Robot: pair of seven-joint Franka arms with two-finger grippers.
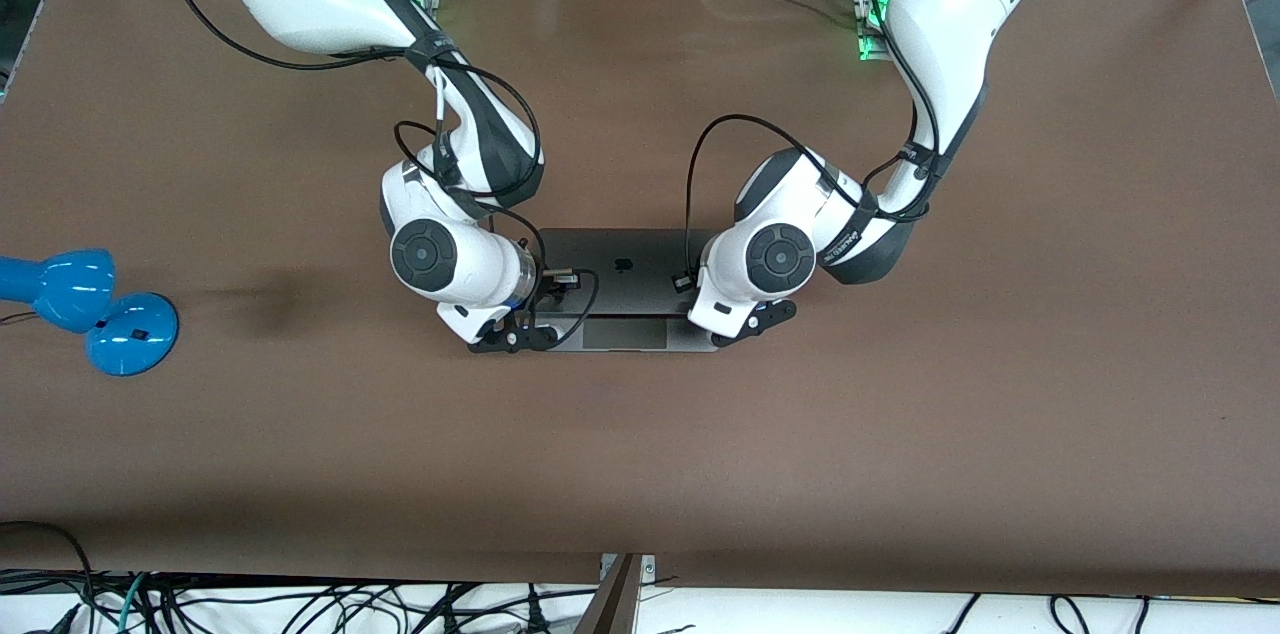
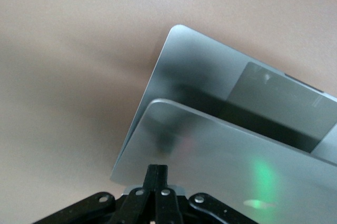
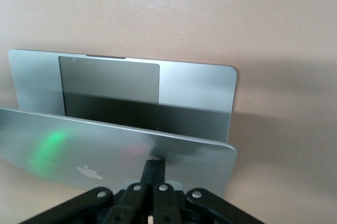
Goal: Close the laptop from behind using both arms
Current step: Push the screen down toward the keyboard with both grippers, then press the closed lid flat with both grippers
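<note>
Silver laptop (image 1: 620, 279) half-folded, keyboard hidden, left claw (image 2: 156, 174) and right claw (image 3: 153, 169) closed on lid.

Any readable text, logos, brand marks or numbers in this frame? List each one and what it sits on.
No words or numbers can be read anywhere.
Apple logo, no lettering: on the laptop lid, also in the right wrist view.
Small print on the black band of the left arm: too small to read.
Right gripper and left gripper: unmarked.
</note>
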